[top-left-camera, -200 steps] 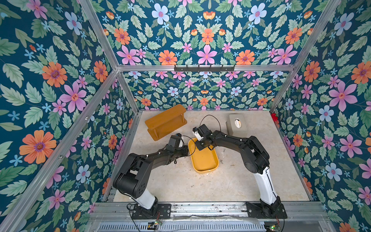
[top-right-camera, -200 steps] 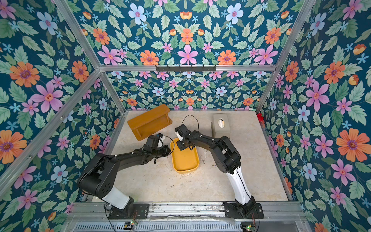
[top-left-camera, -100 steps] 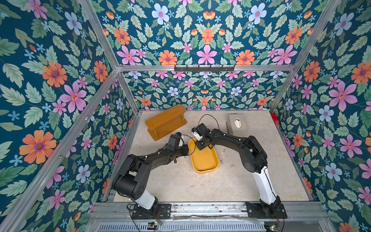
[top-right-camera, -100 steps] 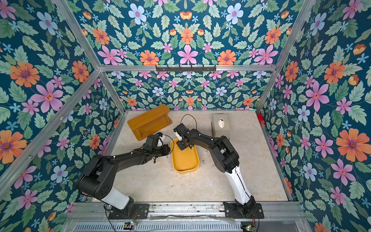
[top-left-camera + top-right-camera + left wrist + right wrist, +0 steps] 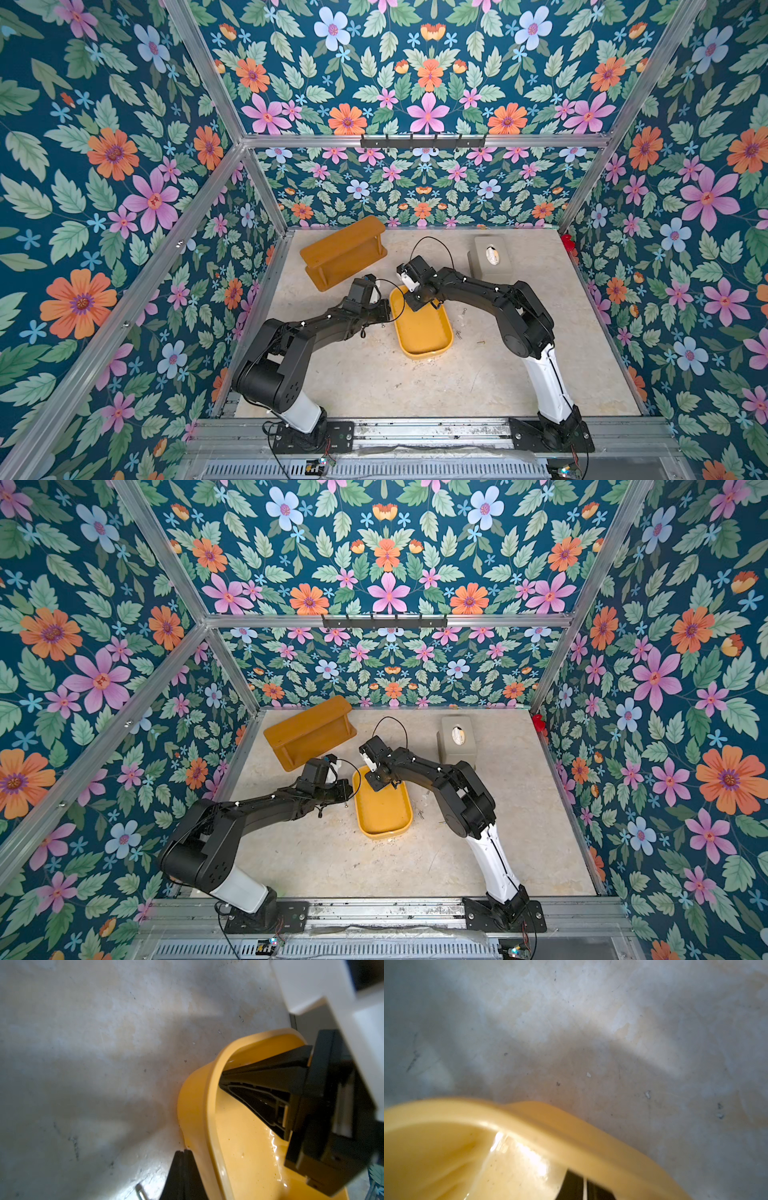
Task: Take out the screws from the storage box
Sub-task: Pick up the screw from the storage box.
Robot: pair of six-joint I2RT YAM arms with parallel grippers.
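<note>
Storage box (image 5: pixel 209 1105) | right gripper (image 5: pixel 222 1079) inside | left gripper (image 5: pixel 184 1154) beside rim

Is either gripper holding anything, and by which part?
Left gripper: shut, empty. Right gripper: shut inside the storage box; whether it pinches anything cannot be told.

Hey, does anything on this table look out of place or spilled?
Loose screws lie on the table outside the storage box: a few on its right side, one by the left gripper. That suits the emptying, not a spill. The wooden shelf sits at a slant. No damage shows.
</note>
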